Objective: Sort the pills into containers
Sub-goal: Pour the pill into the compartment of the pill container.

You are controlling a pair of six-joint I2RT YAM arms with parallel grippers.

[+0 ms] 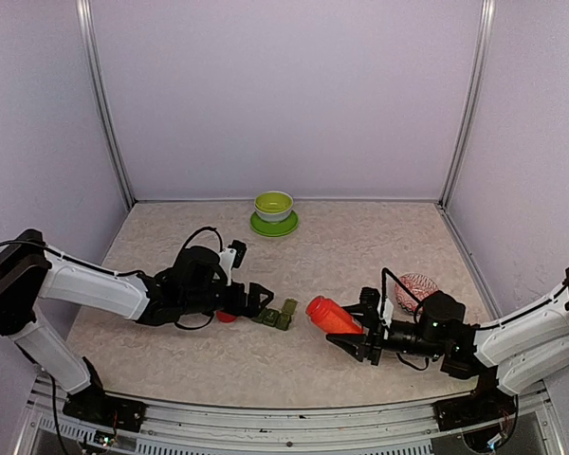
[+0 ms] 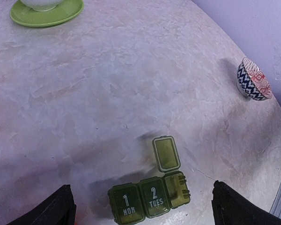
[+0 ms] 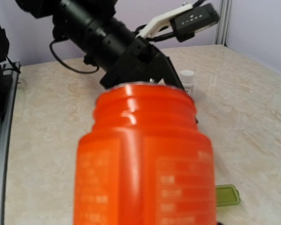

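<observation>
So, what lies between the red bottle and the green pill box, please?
Only bare table separates the bottle and the pill box, as the top view shows.

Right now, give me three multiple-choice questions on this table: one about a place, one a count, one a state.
1. Where is the red bottle? A in the right hand B on a shelf C inside a drawer
2. How many compartments has the green pill strip? A two B three C five
3. The end compartment beside TUES is: A open B shut C taped
Answers: 1 A, the hand grips it above the table; 2 B, three joined squares; 3 A, its lid lies flipped back.
</observation>
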